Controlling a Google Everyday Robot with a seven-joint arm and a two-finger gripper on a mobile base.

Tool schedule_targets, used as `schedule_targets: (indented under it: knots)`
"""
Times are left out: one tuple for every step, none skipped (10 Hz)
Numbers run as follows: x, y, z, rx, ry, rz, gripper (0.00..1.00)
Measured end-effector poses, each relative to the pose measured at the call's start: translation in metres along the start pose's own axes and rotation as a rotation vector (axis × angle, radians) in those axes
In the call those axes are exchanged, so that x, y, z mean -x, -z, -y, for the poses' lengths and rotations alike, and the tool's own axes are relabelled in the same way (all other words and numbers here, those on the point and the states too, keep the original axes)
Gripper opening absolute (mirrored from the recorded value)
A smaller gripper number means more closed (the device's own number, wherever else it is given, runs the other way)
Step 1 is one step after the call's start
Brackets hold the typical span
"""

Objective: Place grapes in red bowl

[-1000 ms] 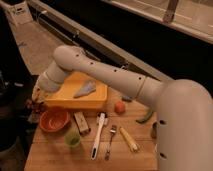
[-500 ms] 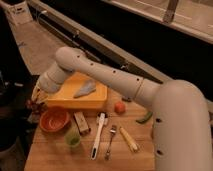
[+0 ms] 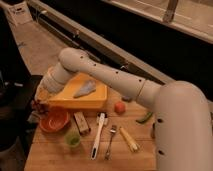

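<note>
end effector (image 3: pixel 39 104), grapes (image 3: pixel 37 106), above red bowl (image 3: pixel 54 120)

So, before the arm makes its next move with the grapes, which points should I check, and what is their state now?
1. End effector located: ok, at table's left edge, just above the red bowl.
2. Grapes at end effector: ok, dark cluster there.
3. Firm grip: cannot tell.
4. Grapes centred over bowl: not ok, they sit by its upper-left rim.
5. Bowl interior free: ok.
6. Green cup away from the drop: ok.

End effector (image 3: pixel 39 101) at desk's (image 3: pixel 135 157) left edge, too blurred to read, grapes (image 3: pixel 37 105) indistinct beside it
</note>
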Motion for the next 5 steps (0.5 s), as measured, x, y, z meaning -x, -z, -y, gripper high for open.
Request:
schedule_targets:
  knots:
    - [-0.0008,0.0,-0.0021,-0.002,-0.009,0.001,0.8]
    - [-0.0034,0.0019,-0.0053,-0.005,-0.019,-0.003,0.8]
    - [-0.0038,0.0025,-0.0056,-0.005,-0.02,-0.004,0.8]
    - [-0.0035,0.0021,-0.0054,-0.005,-0.019,-0.003,0.8]
    - [-0.0032,0.0016,-0.0051,-0.004,-0.019,-0.003,0.8]
